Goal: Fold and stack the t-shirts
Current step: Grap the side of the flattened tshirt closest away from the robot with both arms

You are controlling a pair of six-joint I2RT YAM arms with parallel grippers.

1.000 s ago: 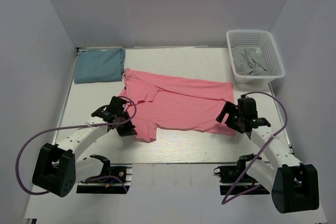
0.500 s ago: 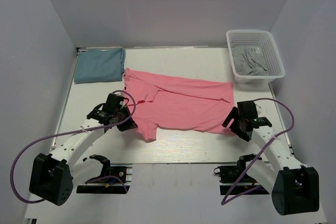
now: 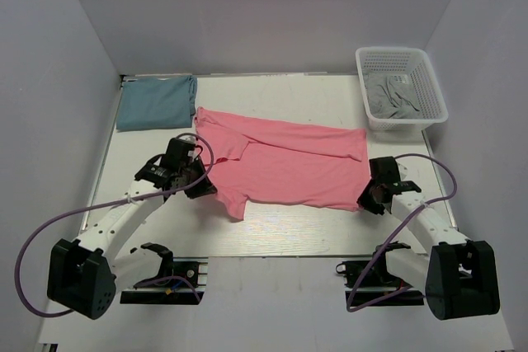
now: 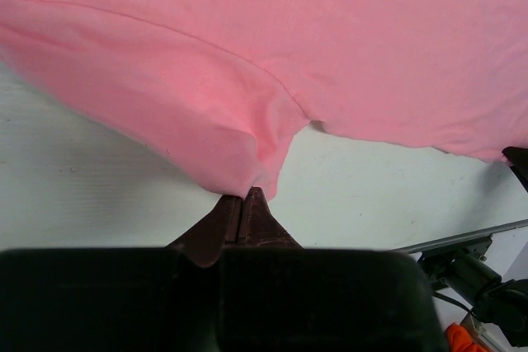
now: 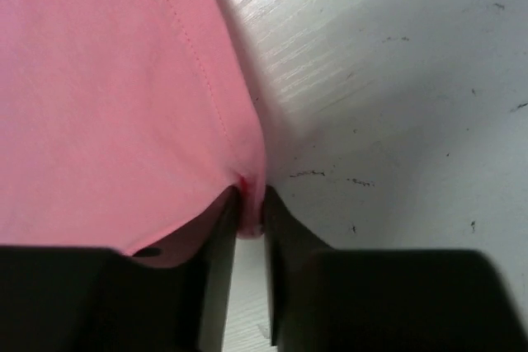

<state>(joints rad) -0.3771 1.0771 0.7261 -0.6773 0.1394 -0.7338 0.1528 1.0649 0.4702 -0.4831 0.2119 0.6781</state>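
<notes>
Pink t-shirt [image 3: 285, 166] lay spread across the worktop [image 3: 289, 232]. The right arm reached low, the left was higher: left gripper [image 4: 246, 202] jaws clenched on a sleeve, right gripper [image 5: 250, 202] jaws pinching its hem corner.

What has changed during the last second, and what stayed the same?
The right gripper lowered onto the near right corner of the pink t-shirt and closed on it. The left gripper, still shut on the sleeve, shifted slightly toward the far side. The teal t-shirt and the basket stayed put.
</notes>
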